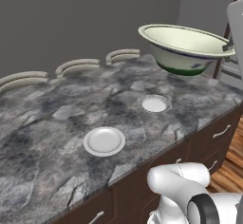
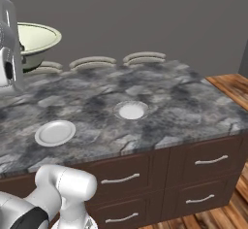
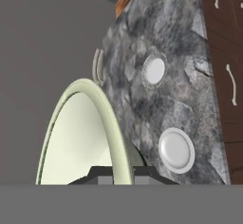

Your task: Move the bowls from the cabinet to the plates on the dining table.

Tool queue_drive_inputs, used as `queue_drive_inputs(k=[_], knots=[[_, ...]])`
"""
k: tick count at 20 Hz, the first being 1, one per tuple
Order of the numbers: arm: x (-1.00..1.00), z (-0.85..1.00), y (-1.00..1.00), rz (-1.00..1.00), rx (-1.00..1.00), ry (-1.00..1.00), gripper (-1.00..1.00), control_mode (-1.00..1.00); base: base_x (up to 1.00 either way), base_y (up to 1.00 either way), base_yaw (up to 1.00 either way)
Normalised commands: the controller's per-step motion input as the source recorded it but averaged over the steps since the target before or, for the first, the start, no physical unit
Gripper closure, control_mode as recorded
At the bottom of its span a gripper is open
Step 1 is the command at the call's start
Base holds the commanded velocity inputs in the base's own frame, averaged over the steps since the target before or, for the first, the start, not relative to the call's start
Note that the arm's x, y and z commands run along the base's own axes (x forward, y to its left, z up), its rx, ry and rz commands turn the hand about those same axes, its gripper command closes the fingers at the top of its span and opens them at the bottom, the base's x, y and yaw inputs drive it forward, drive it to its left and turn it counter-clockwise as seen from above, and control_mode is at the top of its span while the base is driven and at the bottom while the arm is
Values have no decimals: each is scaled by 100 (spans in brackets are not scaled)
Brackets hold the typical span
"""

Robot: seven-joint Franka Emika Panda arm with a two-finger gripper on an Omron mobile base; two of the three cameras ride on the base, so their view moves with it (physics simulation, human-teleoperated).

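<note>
Pincer (image 3: 117,173) clenched on the rim of the cream-and-green bowl (image 1: 186,47), carried in the air, clear of the tabletop (image 1: 47,123), above its far right part as seen from the left base camera. Two white plates below: farther plate (image 1: 154,104) lying down and to the left of the held bowl; nearer plate (image 1: 104,141) well apart from it, closer to the front edge. Both plates bare; bowl itself holding nothing. Farther plate judged the likelier target, calling for a short shift leftward and then a descent. Beige chair backs (image 1: 77,67) along the far edge.
</note>
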Motion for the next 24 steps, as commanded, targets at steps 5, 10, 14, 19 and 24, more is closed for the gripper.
queue_drive_inputs(k=[5, 10, 14, 19, 24], knots=[[-3, -22, -1, 0, 0, 1, 100, -100, 0, 0, 0], [-9, -17, 0, 1, 2, -1, 100, -100, 0, 0, 0], [0, -21, 0, 4, 8, 0, 100, -100, 0, 0, 0], [-7, -27, 0, 0, 7, 0, 100, -100, 0, 0, 0], [0, -21, 1, 0, 10, 0, 100, -100, 0, 0, 0]])
